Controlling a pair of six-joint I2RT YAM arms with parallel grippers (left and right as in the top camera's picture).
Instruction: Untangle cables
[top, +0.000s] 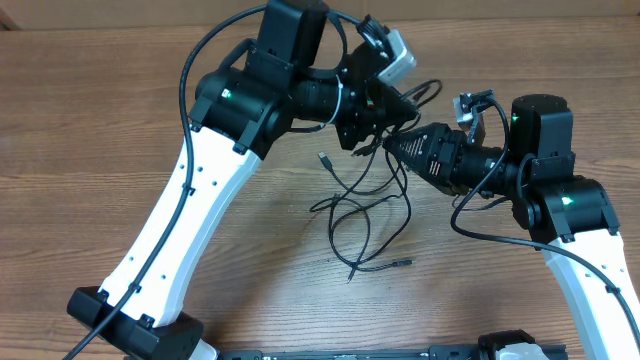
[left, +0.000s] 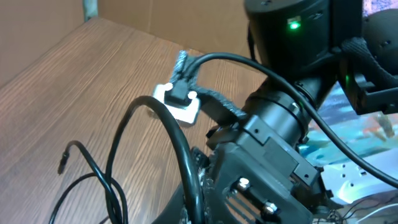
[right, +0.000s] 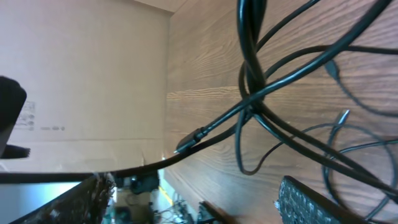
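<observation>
Saw the cables (top: 350, 197) sprawled in loose loops on the counter (top: 100, 120) at mid-frame overhead, upper strands lifted to both arm tips. Found the fingers (right: 311, 199) of the right gripper (top: 393, 146) spread apart, strands crossing close before them. Found the fingers of the left gripper (top: 372, 128) together.
</observation>
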